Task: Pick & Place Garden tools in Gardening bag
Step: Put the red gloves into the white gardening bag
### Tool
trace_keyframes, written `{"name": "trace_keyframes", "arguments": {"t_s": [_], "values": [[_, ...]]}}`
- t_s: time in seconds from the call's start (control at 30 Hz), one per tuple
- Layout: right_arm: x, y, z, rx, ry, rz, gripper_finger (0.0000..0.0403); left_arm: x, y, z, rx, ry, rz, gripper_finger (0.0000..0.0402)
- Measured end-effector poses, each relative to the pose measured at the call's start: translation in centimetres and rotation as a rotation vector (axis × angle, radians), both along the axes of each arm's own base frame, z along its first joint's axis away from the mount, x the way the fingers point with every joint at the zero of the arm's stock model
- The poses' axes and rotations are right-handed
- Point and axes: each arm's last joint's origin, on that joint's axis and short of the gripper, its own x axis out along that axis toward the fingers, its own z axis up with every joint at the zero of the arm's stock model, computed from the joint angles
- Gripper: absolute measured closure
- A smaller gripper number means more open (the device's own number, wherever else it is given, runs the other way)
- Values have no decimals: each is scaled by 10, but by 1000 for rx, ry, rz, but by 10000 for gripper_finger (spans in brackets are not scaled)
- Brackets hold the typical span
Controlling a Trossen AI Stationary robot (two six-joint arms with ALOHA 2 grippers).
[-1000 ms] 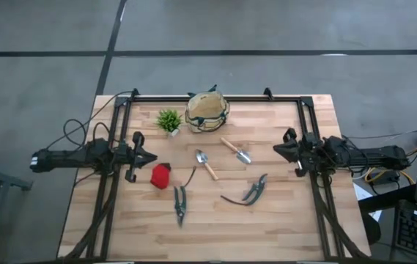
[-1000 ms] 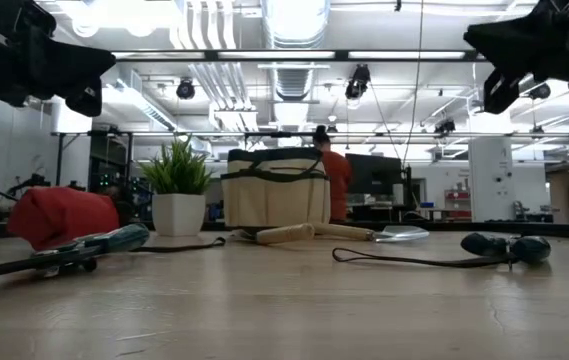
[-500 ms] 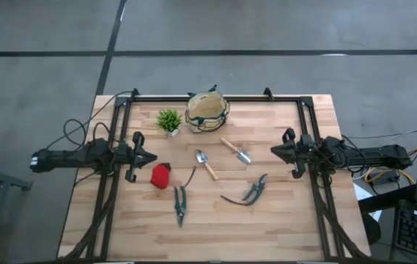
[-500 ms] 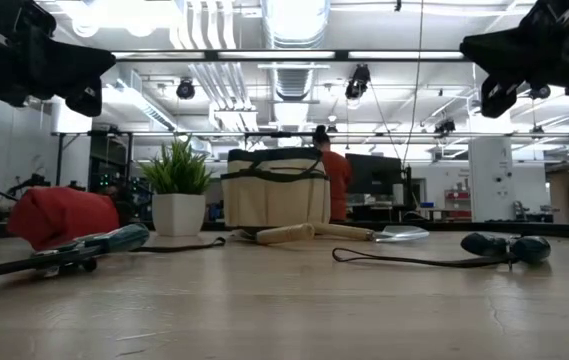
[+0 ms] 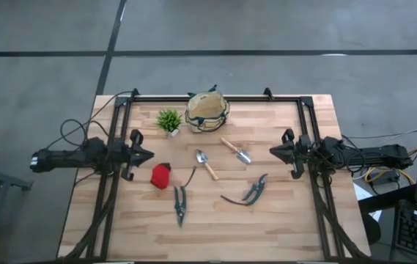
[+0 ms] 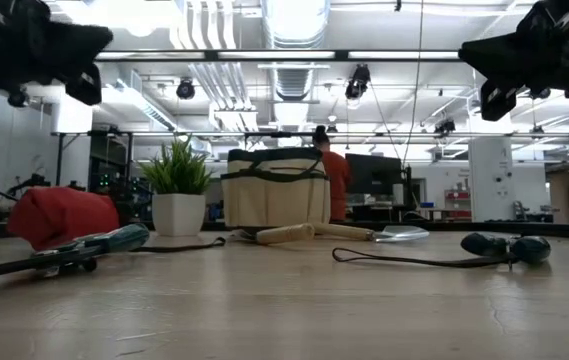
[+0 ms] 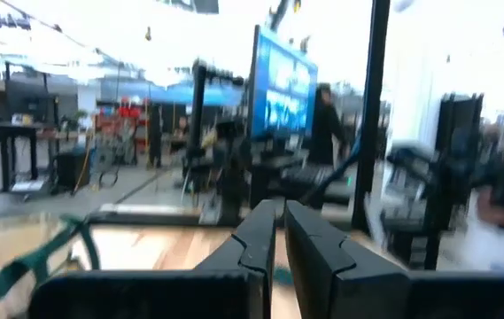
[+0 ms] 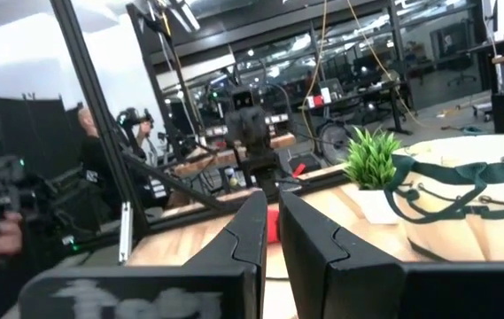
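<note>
We log both arms raised at the table's sides, nothing lifted yet. The left gripper (image 5: 144,155) hangs at the left edge with its jaws nearly shut and empty; over the last second it has risen slightly. The right gripper (image 5: 275,152) sits at the right edge, jaws likewise almost closed on nothing, and it has crept a little toward the table's middle in the same span.

Just ahead of the left jaws lies the small red item (image 5: 161,175). Beyond it, toward the centre, lie one wooden-handled trowel (image 5: 206,164) and a pair of pruning shears (image 5: 179,204). Ahead of the right jaws lie the second trowel (image 5: 236,150) and the other shears (image 5: 251,190).

The gardening bag (image 5: 207,111) stands at the far edge, midway between the two grippers, with the potted plant (image 5: 168,121) just beside it on the left arm's side. All five tools are still on the wood.

We read the right arm's small advance as the start of a reach; its jaws must open first.
</note>
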Motion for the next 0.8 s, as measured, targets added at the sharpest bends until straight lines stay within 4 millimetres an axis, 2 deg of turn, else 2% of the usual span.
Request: {"name": "trace_keyframes", "arguments": {"t_s": [0.13,0.2,0.33,0.47,0.57,0.8], "values": [[1,0,-3,-25,35,-5,374,-3,2,10,-245,-100,-14,367],[1,0,-5,-31,51,-9,374,-2,3,10,-309,-76,11,367],[1,0,-6,-36,65,-12,374,2,4,12,-409,50,48,367],[1,0,-6,-42,63,-14,374,7,5,9,-527,286,117,367],[1,0,-6,-43,63,-17,374,11,5,11,-563,397,148,360],[1,0,-6,-43,62,-17,374,25,5,18,-578,620,222,294]]}}
